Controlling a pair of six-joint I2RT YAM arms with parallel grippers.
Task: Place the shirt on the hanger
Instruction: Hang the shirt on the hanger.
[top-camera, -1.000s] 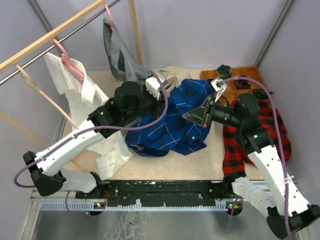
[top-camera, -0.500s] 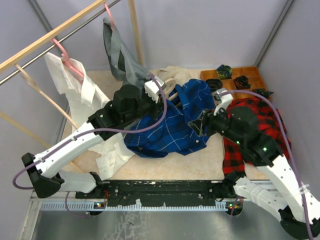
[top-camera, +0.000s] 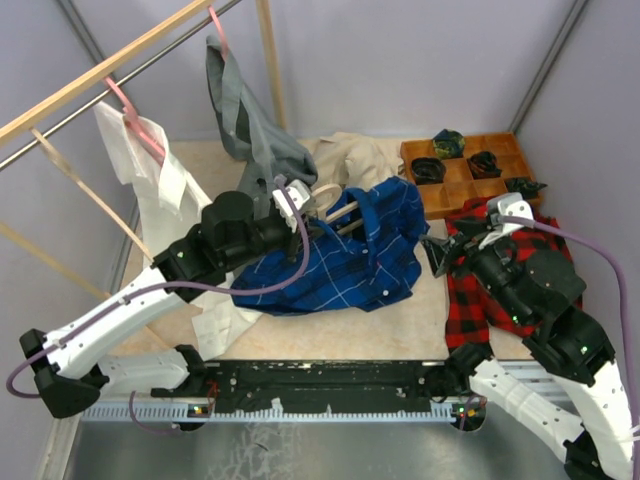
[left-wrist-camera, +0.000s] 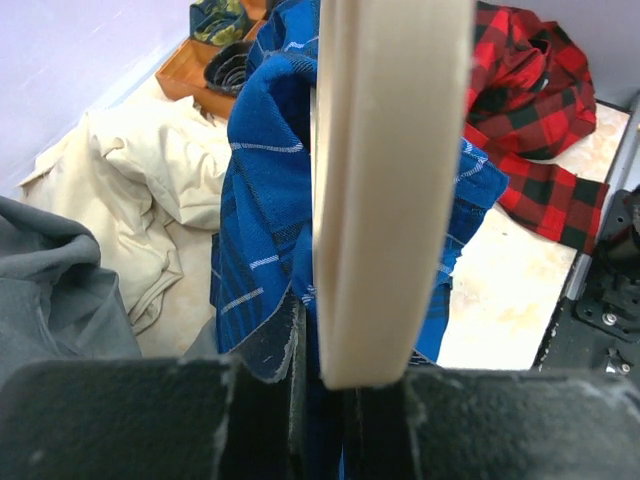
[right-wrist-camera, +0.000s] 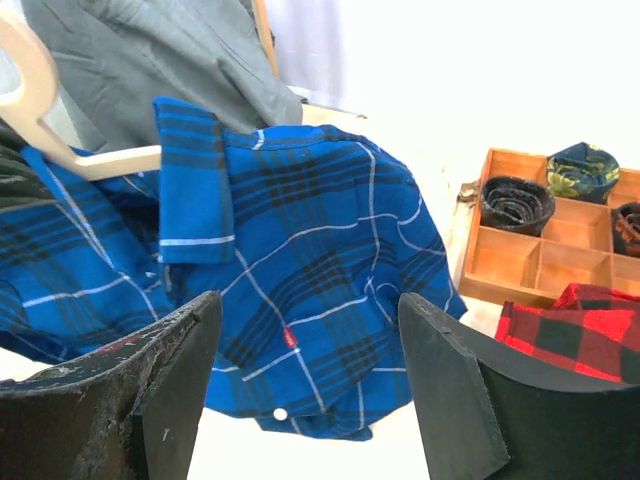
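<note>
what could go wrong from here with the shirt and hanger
1. The shirt appears bunched over one arm of the hanger, which only the left end effector grips. Lifting now might let it slide off.
2. The right end effector is open and off the cloth, next to the red plaid shirt. Reaching in, it might snag that shirt instead.

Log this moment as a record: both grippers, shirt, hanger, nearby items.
left gripper: shut on the hanger
right gripper: open, empty, facing the shirt
hanger: one arm runs into the shirt's fabric
shirt: partly lifted on the hanger, rest bunched on the table
nearby: red plaid shirt, wooden tray
</note>
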